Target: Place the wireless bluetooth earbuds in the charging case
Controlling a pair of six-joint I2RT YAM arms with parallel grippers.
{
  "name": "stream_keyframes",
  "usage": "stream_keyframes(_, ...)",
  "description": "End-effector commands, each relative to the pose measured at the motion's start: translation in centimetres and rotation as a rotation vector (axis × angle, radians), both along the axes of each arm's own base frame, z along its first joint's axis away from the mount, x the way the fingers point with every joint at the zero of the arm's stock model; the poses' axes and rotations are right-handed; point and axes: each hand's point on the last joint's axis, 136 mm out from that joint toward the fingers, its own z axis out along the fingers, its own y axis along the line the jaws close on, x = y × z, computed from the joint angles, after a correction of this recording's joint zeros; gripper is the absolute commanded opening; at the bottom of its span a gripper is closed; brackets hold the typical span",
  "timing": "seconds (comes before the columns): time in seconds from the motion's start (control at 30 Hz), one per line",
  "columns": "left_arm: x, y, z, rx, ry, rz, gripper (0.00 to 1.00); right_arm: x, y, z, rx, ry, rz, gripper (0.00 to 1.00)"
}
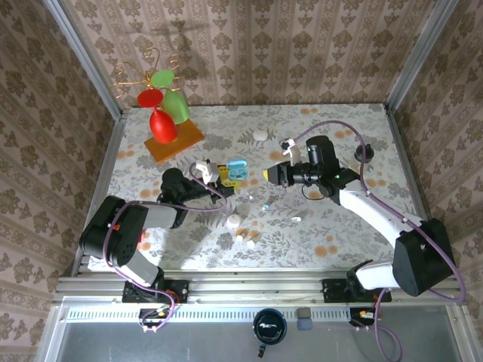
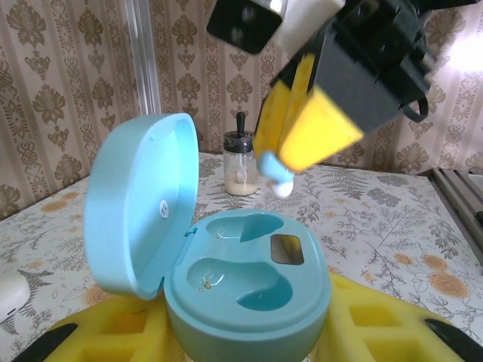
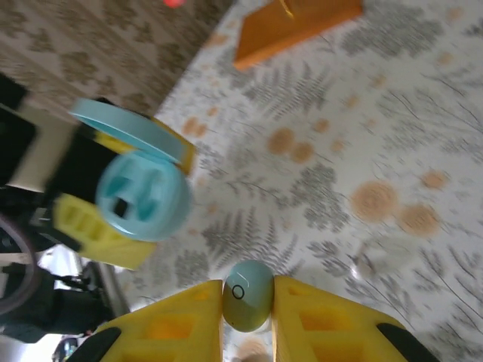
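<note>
Writing: no brand or label can be read. A small ring mark is seen on the held earbud, and a tiny mark inside the lid is too small to read.

Charging case: smooth, pale teal plastic with a rounded pebble form. It is hinged open with the lid standing upright at one side. Two curved wells and a small dark rectangular window are seen in the base. The case is clamped between the yellow foam-like pads of the left end effector, which is pressed against its sides.

Right end effector: a black body with ribbed yellow pads, closed on the glossy teal earbud so that it is pinched between the tips. In the left wrist view the earbud is held above and beyond the open wells, apart from the case.

Loose earbuds: tiny white and pale bits are scattered on the counter near the middle, in front of both end effectors. The counter is covered with a matte floral print.

A white pebble-shaped case is noted farther back. A small clear jar with a dark knob top stands behind the teal case, and a flat orange board lies at the back left.
</note>
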Motion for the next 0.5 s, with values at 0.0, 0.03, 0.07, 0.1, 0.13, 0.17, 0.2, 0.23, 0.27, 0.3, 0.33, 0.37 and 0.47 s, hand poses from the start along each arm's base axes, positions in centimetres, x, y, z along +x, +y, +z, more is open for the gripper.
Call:
stream_keyframes(0.0, -0.6, -0.6, 0.6, -0.013, -0.004, -0.056, 0.38, -1.6, 2.1, 3.8, 0.1, -0.096, 0.123, 0.22)
stream_keyframes(0.03, -0.8, -0.7, 0.4, -0.012, -0.002, -0.062, 0.38, -1.6, 2.4, 4.0, 0.098, -0.101, 0.132, 0.22)
stream_keyframes(0.07, -0.9, -0.8, 0.4, -0.011, -0.004, -0.068, 0.38, -1.8, 2.8, 4.2, 0.097, -0.105, 0.149, 0.22)
stream_keyframes(0.1, -0.9, -0.8, 0.4, -0.01, -0.004, -0.071, 0.38, -1.9, 3.2, 4.3, 0.094, -0.11, 0.16, 0.22)
stream_keyframes(0.13, -0.9, -0.8, 0.3, -0.009, -0.007, -0.071, 0.38, -1.9, 3.6, 4.4, 0.088, -0.114, 0.168, 0.22)
stream_keyframes(0.17, -0.9, -0.8, 0.3, -0.008, -0.011, -0.073, 0.38, -2.0, 4.0, 4.4, 0.085, -0.116, 0.183, 0.22)
stream_keyframes(0.2, -1.0, -0.8, 0.3, -0.008, -0.014, -0.073, 0.38, -2.0, 4.3, 4.4, 0.082, -0.117, 0.19, 0.22)
stream_keyframes(0.23, -1.0, -0.8, 0.3, -0.007, -0.015, -0.073, 0.38, -2.0, 4.7, 4.4, 0.079, -0.119, 0.196, 0.22)
stream_keyframes(0.27, -1.0, -0.8, 0.3, -0.007, -0.016, -0.073, 0.38, -2.0, 4.9, 4.7, 0.081, -0.126, 0.203, 0.23)
stream_keyframes(0.3, -1.0, -0.8, 0.3, -0.007, -0.016, -0.072, 0.39, -2.1, 5.1, 4.9, 0.082, -0.131, 0.206, 0.23)
stream_keyframes(0.33, -1.1, -0.7, 0.3, -0.007, -0.018, -0.072, 0.39, -1.7, 5.5, 4.0, 0.07, -0.109, 0.209, 0.23)
stream_keyframes(0.37, -1.1, -0.7, 0.3, -0.007, -0.016, -0.072, 0.39, -1.7, 5.6, 3.9, 0.069, -0.11, 0.213, 0.23)
stream_keyframes(0.47, -1.3, -0.7, 0.5, -0.01, -0.02, -0.074, 0.39, -1.6, 6.0, 3.4, 0.057, -0.103, 0.219, 0.23)
